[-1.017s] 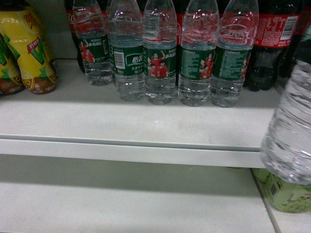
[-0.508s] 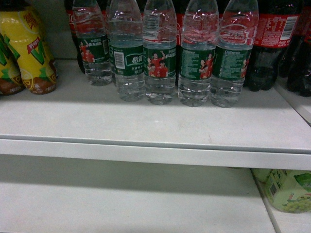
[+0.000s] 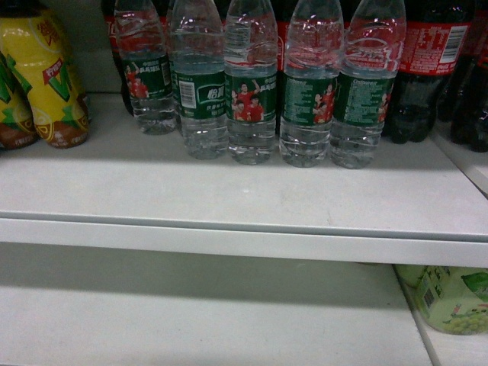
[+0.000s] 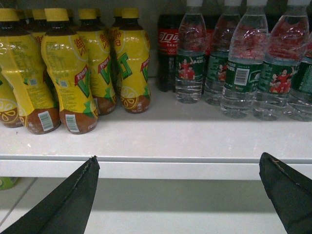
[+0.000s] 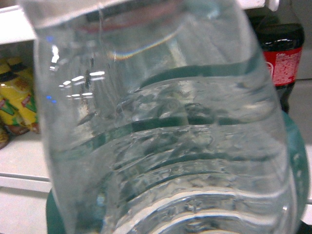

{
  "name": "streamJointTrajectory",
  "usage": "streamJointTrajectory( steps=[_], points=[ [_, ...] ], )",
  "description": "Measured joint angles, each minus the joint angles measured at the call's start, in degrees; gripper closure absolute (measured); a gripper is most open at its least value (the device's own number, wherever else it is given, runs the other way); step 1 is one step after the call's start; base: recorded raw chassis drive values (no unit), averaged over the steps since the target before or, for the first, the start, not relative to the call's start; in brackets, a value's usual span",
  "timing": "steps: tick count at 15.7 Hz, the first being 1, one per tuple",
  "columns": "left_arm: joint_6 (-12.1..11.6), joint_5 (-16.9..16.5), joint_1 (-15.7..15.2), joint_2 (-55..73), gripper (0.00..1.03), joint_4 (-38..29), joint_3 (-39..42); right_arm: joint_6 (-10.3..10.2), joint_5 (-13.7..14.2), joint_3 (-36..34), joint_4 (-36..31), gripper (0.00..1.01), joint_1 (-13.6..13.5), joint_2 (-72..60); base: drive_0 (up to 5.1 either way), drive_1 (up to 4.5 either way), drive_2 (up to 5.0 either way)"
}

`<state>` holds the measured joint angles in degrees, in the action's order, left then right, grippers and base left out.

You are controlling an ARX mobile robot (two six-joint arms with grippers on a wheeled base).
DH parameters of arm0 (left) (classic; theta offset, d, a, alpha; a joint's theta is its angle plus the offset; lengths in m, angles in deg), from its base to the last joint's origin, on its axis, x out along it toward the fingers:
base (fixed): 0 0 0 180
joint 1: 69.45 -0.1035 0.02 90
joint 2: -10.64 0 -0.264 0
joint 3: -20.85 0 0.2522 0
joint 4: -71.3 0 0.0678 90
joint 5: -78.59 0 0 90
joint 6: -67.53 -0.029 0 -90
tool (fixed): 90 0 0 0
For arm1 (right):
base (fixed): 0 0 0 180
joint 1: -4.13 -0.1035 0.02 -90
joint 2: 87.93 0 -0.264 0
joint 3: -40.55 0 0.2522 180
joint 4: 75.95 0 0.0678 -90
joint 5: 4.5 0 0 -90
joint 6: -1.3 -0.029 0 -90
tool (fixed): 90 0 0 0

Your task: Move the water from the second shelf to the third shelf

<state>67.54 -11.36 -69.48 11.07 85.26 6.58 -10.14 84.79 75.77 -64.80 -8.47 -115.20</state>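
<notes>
Gone from the head view, the water bottle (image 5: 161,126) fills the right wrist camera, presumably clamped, fingers unseen; left fingers (image 4: 63,204) apart. Lower it level onto the lower shelf (image 3: 191,320).

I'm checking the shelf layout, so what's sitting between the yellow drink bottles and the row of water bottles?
In the left wrist view, a cola bottle stands at the back between the yellow drink bottles and the water bottles; in front of it the shelf is bare.

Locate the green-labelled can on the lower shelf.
In the head view the green-labelled can sits at the far right of the lower shelf, partly tucked under the upper shelf's front edge, below the cola bottles.
</notes>
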Motion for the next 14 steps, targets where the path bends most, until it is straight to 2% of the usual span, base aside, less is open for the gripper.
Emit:
streamJointTrajectory(
  steps=[1, 3, 7, 14],
  points=[
    [-0.02, -0.02, 0.00, 0.00, 0.05, -0.02, 0.00, 0.94, 0.98, 0.00, -0.02, 0.57, 0.31, -0.13, 0.0, 0.00, 0.0],
    [0.00, 0.00, 0.00, 0.00, 0.05, -0.02, 0.00, 1.44, 1.09, 0.00, 0.11, 0.57, 2.43, -1.03, 0.0, 0.00, 0.0],
    [-0.02, -0.02, 0.00, 0.00, 0.05, 0.00, 0.00, 1.68, 0.92, -0.02, -0.17, 0.57, 5.95, -1.95, 0.0, 0.00, 0.0],
    [0.00, -0.02, 0.00, 0.00, 0.05, 0.00, 0.00, 1.64, -0.17, 0.00, 0.22, 0.57, 6.38, -1.95, 0.0, 0.00, 0.0]
  ],
)
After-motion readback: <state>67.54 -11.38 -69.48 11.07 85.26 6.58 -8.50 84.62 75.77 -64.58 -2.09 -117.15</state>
